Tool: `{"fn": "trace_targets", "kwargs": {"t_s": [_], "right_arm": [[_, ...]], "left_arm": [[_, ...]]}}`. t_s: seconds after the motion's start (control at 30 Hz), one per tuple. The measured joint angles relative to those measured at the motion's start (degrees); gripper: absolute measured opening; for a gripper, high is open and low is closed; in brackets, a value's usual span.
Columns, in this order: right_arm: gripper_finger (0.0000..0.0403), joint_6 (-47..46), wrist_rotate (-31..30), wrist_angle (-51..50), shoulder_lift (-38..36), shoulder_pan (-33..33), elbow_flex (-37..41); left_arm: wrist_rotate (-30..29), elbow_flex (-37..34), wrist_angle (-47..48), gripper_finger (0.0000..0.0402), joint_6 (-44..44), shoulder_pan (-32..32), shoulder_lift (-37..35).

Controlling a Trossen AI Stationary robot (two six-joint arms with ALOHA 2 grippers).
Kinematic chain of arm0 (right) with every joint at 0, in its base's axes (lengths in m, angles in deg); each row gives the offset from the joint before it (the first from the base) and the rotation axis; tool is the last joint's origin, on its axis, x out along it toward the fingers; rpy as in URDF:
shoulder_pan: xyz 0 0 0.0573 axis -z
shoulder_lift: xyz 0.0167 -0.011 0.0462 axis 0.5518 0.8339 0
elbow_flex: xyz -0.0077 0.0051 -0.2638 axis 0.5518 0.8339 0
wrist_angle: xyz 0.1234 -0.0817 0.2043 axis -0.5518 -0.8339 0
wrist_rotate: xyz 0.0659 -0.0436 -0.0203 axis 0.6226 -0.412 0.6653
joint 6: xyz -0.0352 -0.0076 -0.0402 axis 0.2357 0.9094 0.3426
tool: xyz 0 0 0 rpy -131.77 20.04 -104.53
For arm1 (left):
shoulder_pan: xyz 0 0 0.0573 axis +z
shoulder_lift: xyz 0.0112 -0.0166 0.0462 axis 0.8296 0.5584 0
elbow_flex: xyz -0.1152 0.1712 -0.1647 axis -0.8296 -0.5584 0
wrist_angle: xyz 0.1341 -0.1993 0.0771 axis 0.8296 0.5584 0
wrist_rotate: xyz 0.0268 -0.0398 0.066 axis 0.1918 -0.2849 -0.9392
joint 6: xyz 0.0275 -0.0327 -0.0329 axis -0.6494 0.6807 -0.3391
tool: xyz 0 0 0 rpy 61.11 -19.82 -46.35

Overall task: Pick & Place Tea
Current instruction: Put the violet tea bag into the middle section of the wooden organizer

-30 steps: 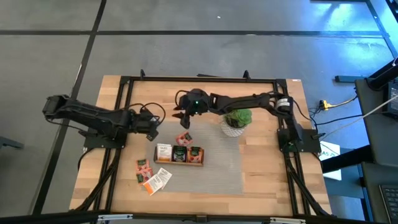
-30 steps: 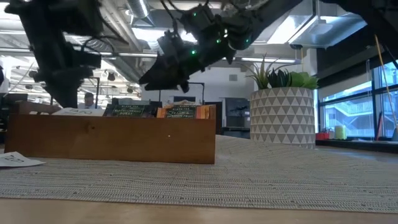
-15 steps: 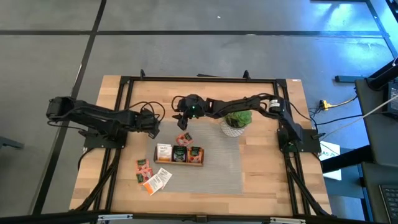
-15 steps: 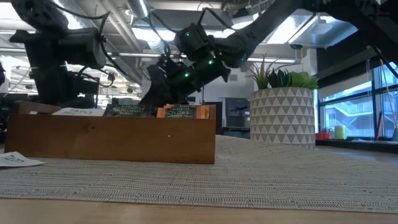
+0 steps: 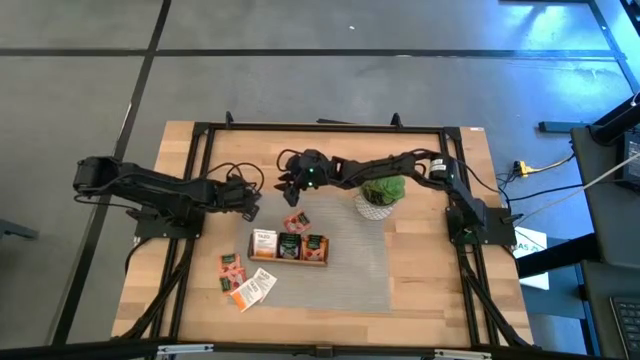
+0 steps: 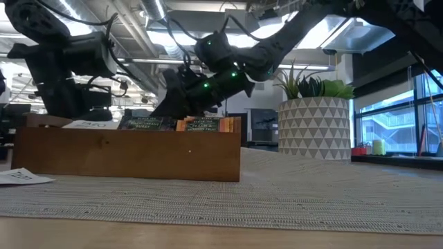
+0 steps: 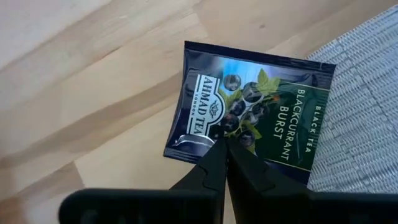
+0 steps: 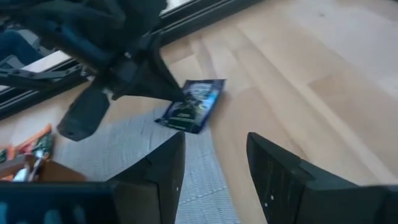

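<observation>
Left hand (image 7: 224,140): fingers pressed together, tips at the near edge of a dark blackcurrant tea sachet (image 7: 252,115). Sachet straight ahead of that hand, half over bare wood of the counter (image 7: 93,93), half over the grey woven mat (image 7: 360,124). From above, left hand (image 5: 252,205) low at the mat's edge, arm stretched in from the counter's left side.

Right hand (image 8: 214,158): fingers apart, nothing between them, hovering. Ahead of it, the same dark sachet (image 8: 191,106) with the left hand's tip on it. From above, right hand (image 5: 292,185) just beyond and beside the left hand, near but apart. Red-orange sachets (image 5: 295,221) on the mat just below the right hand.

Wooden tray (image 5: 288,260) nearer the counter's front than both hands, sachets standing in its compartments. Loose red-orange and white-and-orange sachets (image 5: 245,280) further forward, beside the tray's left end. Potted plant (image 5: 378,195) under the right arm, well behind its hand.
</observation>
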Motion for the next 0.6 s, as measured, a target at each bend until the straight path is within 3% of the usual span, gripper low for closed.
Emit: {"fn": "trace_targets", "kwargs": {"t_s": [0.23,0.43,0.6], "right_arm": [[0.0173,-1.08,0.17,0.13,0.0,-0.02,0.0],[0.0173,3.23,0.24,0.27,0.0,0.75,-0.06],[0.0173,4.28,2.48,-3.34,0.0,2.72,-3.46]], "left_arm": [[0.41,-0.07,-2.6,0.0011,-0.9,0.0,0.04],[-0.35,-0.13,-3.86,0.0007,-0.9,-0.07,0.09],[-1.65,-0.13,-4.0,0.0009,-0.9,-0.02,0.11]]}}
